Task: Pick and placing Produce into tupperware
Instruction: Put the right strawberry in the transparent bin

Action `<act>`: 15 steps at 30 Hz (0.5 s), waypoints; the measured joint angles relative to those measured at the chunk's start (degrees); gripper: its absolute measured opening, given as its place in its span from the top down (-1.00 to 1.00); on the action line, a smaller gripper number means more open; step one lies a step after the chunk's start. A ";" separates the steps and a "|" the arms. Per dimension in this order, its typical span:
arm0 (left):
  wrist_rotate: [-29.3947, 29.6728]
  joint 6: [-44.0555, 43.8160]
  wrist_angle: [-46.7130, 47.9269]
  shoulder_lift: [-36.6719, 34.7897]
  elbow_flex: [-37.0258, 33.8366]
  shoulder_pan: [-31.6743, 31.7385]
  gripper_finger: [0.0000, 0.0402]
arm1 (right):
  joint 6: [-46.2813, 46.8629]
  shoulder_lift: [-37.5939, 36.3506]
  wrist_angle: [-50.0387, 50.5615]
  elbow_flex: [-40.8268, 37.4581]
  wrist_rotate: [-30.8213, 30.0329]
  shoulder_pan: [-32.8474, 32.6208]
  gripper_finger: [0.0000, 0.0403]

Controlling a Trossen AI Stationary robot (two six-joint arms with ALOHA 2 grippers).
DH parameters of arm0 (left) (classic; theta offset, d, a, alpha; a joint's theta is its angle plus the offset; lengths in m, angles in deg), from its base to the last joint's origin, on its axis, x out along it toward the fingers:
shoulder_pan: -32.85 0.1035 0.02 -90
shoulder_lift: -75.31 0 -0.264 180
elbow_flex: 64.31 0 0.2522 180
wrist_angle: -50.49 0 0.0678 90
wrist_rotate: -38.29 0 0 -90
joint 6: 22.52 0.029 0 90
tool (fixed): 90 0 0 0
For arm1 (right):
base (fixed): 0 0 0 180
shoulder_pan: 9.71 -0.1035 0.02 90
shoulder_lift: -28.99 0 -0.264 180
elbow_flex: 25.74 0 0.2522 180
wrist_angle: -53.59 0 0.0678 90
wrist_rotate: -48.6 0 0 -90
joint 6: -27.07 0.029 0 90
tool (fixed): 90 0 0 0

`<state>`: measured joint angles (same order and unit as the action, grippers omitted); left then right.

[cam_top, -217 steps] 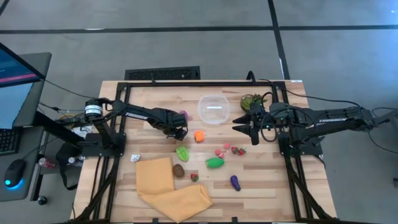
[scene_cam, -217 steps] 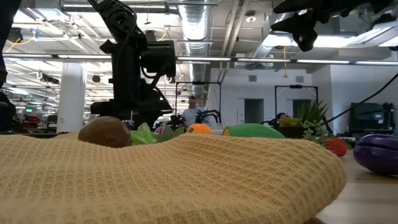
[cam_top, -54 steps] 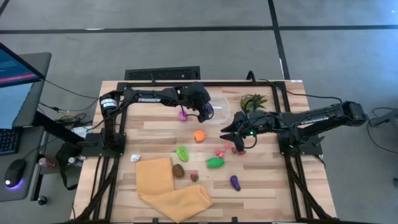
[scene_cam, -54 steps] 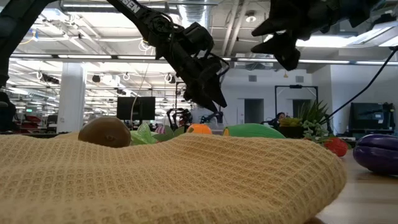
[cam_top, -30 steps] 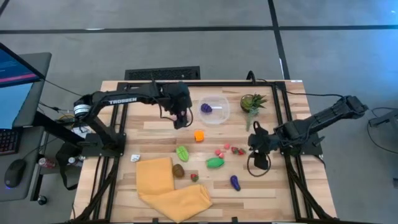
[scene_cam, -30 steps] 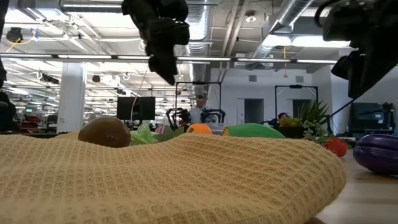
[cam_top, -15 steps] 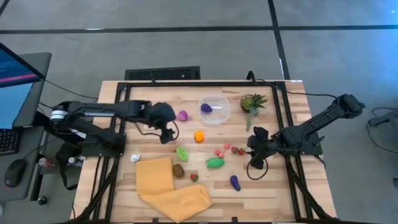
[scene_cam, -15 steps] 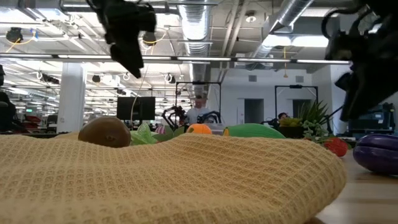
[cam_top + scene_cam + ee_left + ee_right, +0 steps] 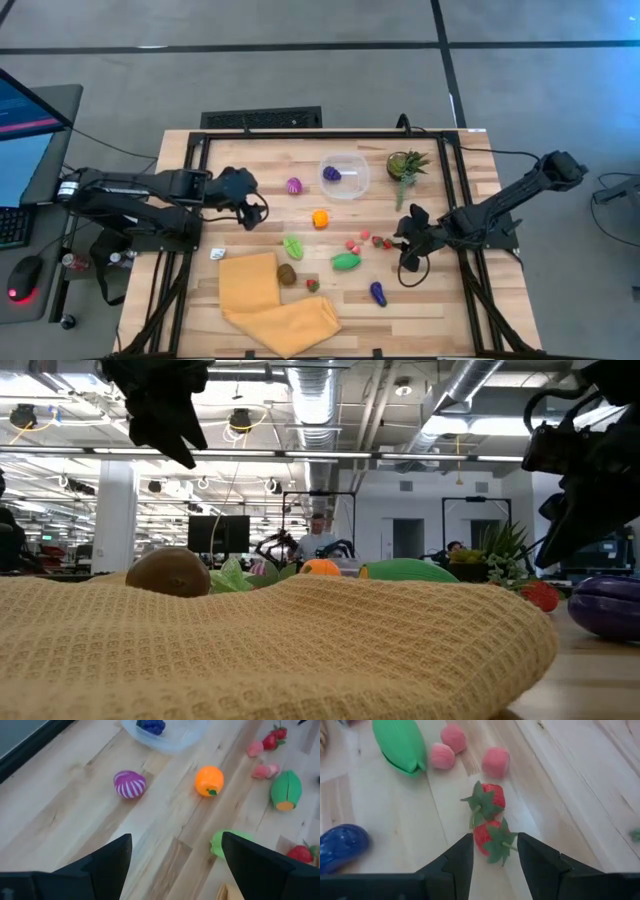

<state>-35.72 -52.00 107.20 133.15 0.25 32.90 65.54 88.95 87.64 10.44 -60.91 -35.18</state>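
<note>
The clear round tupperware [image 9: 344, 176] stands near the table's far edge with a purple piece [image 9: 331, 173] inside. A magenta striped piece [image 9: 294, 185], an orange one [image 9: 320, 218], two green ones [image 9: 293, 246] [image 9: 346, 261], pink bits [image 9: 353, 244], three strawberries [image 9: 487, 800] [image 9: 492, 840], a brown one [image 9: 287, 274] and a purple eggplant [image 9: 378, 293] lie on the wood. My left gripper [image 9: 250, 212] hangs open left of the produce. My right gripper [image 9: 408, 255] is open above the table, just right of the strawberries.
A folded yellow waffle cloth [image 9: 270, 300] covers the near middle of the table and fills the low view. A small potted plant [image 9: 404, 163] stands right of the tub. A black frame [image 9: 300, 134] runs round the table. Bare wood lies between my left gripper and the produce.
My left gripper has drawn back from beside the tub toward the table's left and near side, staying above the table. The purple piece stays in the tub. My right gripper has come down.
</note>
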 joint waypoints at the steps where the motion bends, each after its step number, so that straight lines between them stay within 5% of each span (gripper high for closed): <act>1: 0.29 -0.10 0.21 -0.24 -0.04 -0.07 -0.49 | -0.84 0.00 0.09 -0.18 -0.01 0.00 0.12; 15: 1.43 -1.16 -0.32 0.29 -0.04 -0.07 -0.49 | -17.47 0.00 -0.95 -0.26 0.13 0.16 -0.03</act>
<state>-34.30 -53.17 106.88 133.44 0.21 32.82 48.07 88.95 86.69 10.17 -60.77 -35.02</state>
